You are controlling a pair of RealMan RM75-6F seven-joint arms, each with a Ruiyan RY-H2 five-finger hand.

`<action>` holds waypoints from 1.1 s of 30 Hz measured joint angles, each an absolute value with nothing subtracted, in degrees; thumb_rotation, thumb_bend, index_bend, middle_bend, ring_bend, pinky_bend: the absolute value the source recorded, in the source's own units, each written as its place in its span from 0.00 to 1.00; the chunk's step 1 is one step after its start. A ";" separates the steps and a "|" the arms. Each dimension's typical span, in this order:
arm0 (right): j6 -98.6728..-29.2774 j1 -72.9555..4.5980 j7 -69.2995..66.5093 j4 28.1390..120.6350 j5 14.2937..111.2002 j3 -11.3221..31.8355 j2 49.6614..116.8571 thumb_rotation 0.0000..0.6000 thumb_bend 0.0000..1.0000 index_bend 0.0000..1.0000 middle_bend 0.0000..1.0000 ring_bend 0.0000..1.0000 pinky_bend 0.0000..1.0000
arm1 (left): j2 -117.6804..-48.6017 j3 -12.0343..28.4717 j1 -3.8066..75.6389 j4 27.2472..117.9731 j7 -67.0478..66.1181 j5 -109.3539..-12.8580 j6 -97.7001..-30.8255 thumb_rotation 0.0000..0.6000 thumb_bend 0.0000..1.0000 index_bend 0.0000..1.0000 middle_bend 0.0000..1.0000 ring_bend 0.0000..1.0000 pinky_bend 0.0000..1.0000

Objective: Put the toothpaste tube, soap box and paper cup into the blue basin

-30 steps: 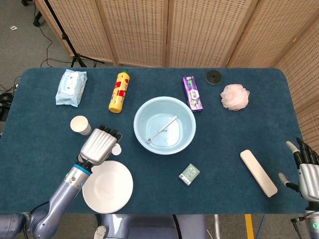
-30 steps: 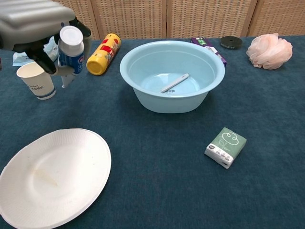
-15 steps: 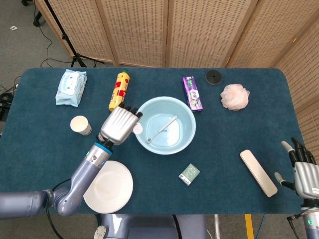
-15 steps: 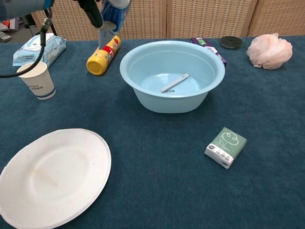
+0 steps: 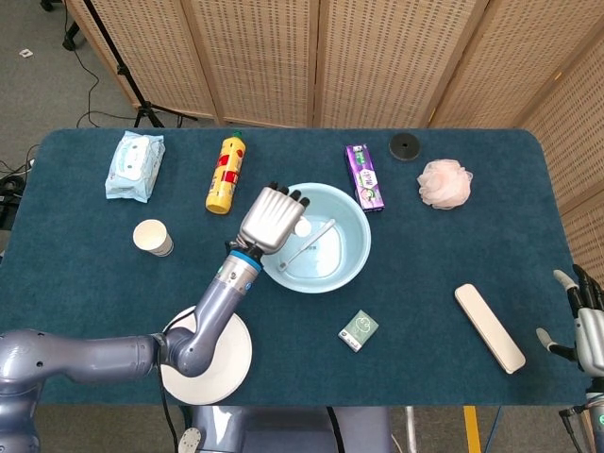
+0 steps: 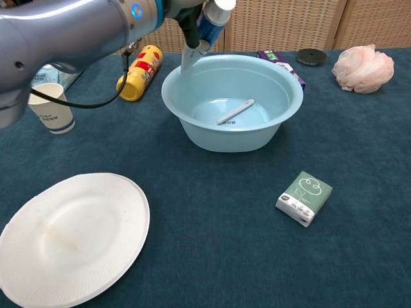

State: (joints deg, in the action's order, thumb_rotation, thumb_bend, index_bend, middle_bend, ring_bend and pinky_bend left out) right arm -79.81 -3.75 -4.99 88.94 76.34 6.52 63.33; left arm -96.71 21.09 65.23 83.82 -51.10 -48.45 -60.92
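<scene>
- A blue-covered counter (image 5: 94, 283) carries the whole scene, backed by wicker screens.
- The left arm (image 6: 64, 32) reaches over the counter toward the middle, its robot hand (image 5: 272, 219) raised above the left rim of the blue basin (image 5: 354, 269).
- That left robot hand grips the toothpaste tube (image 6: 207, 22), held roughly upright with its white cap on top, above the basin's left edge in the chest view.
- The blue basin sits mid-counter with a white stick-like item (image 6: 235, 111) lying on its floor.
- A white paper plate (image 6: 70, 237) lies at the front left of the counter.
- A long white case (image 5: 489, 327) rests at an angle near the right front edge.
- A pack of wipes (image 5: 134, 165) lies at the far left corner.
- A yellow bottle (image 5: 225, 174) lies on its side just left of the basin.
- A pink bath pouf (image 5: 444, 183) sits at the far right.
- The right robot hand (image 5: 589, 326) shows only partly at the right edge, holding nothing, its visible fingers apart.
- A purple box (image 5: 363, 176) lies just behind the basin's right side.
- The paper cup (image 5: 153, 237) stands upright, well left of the basin.
- The green soap box (image 6: 304, 197) lies on the counter in front of the basin, to its right.
- A small black disc (image 5: 404, 146) sits near the far edge.
</scene>
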 measured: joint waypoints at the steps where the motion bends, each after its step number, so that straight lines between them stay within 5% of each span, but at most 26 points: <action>1: -79.69 -3.77 -5.04 88.78 76.28 6.51 63.37 1.00 0.26 0.11 0.00 0.00 0.11 | -97.53 21.08 65.83 82.71 -50.89 -48.27 -60.51 1.00 0.37 0.76 0.44 0.46 0.43; 6: -79.35 -3.83 -5.15 87.96 76.40 6.34 63.68 1.00 0.26 0.11 0.00 0.00 0.11 | -101.46 21.15 68.38 77.64 -48.90 -48.28 -59.23 1.00 0.36 0.58 0.31 0.38 0.43; 8: -79.29 -3.83 -5.29 87.60 76.31 6.39 63.80 1.00 0.26 0.11 0.00 0.00 0.11 | -102.90 21.24 69.23 76.08 -47.97 -48.15 -58.65 1.00 0.35 0.41 0.16 0.26 0.40; 11: -79.12 -3.92 -5.24 87.33 75.99 6.55 64.06 1.00 0.26 0.11 0.00 0.00 0.11 | -103.51 21.09 69.76 75.63 -47.75 -47.30 -58.13 1.00 0.33 0.15 0.00 0.03 0.23; 13: -78.96 -3.99 -4.90 87.35 75.74 6.63 64.18 1.00 0.26 0.11 0.00 0.00 0.11 | -103.58 20.91 69.80 75.79 -48.34 -46.81 -58.43 1.00 0.32 0.08 0.00 0.00 0.15; 22: -79.47 -3.78 -5.12 87.47 77.09 6.18 63.94 1.00 0.26 0.11 0.00 0.00 0.11 | -100.63 19.67 68.00 80.99 -49.30 -45.14 -60.24 1.00 0.27 0.05 0.00 0.00 0.12; 33: -80.68 -3.88 -1.28 90.61 78.54 5.82 63.77 1.00 0.26 0.11 0.00 0.00 0.11 | -85.01 13.93 57.43 101.99 -48.27 -44.77 -67.50 1.00 0.27 0.05 0.00 0.00 0.09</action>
State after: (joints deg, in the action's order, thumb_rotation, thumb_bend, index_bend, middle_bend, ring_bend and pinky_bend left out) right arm -80.68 -3.88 -1.28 90.61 78.54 5.82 63.77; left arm -85.01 13.93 57.43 101.99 -48.27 -44.77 -67.50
